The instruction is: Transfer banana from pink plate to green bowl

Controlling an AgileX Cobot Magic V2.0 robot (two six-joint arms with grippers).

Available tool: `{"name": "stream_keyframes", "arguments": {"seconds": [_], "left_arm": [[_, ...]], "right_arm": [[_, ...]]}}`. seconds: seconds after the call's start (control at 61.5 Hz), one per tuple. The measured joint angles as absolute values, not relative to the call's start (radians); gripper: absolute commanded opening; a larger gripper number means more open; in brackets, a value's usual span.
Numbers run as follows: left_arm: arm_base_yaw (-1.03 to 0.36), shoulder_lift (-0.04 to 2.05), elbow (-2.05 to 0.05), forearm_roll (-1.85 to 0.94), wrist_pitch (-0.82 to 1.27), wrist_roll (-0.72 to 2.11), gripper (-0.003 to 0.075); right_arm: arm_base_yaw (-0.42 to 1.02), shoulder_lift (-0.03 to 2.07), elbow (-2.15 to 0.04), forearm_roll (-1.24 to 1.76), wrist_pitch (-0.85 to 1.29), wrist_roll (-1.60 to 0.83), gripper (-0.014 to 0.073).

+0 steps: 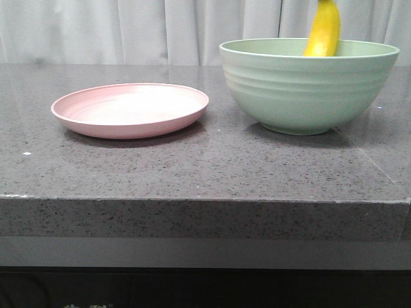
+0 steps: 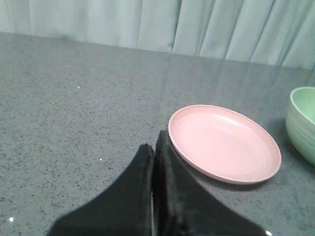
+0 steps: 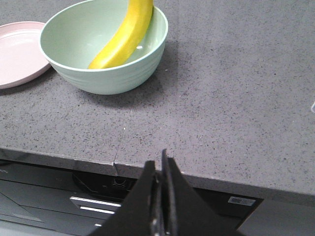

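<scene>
My 2 claws are both clenched on nothing. Ahead of my right claw (image 3: 160,164), past the edge of the speckled grey stone table (image 3: 236,103), the plump bright-yellow banana (image 3: 120,37) leans inside the deep ridged mint-green bowl (image 3: 125,73), its upper end above the rim. Just beside my left claw (image 2: 153,150) sits the shallow round pale-pink plate (image 2: 224,142), bare.

— What carries everything?
— A dark grey speckled stone countertop (image 1: 192,167).
— And directly on it?
— A round, shallow pale-pink plate (image 1: 130,109) on the left, a deep, ridged mint-green bowl (image 1: 308,86) on the right — near, not touching.
</scene>
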State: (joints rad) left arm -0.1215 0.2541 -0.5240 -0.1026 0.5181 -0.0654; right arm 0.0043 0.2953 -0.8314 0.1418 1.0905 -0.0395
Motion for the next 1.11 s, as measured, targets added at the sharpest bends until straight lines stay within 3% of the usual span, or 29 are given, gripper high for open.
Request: {"name": "stream_keyframes", "arguments": {"seconds": [0.472, 1.106], "left_arm": [[-0.048, -0.005, 0.002, -0.137, 0.128, -0.066, -0.0018], [-0.065, -0.005, 0.004, -0.13, 0.042, -0.066, -0.0018]], "right_arm": [[0.004, 0.295, -0.831, 0.142, 1.094, -0.039, -0.0068], [0.004, 0.295, -0.831, 0.144, 1.1, -0.039, -0.0068]]}}
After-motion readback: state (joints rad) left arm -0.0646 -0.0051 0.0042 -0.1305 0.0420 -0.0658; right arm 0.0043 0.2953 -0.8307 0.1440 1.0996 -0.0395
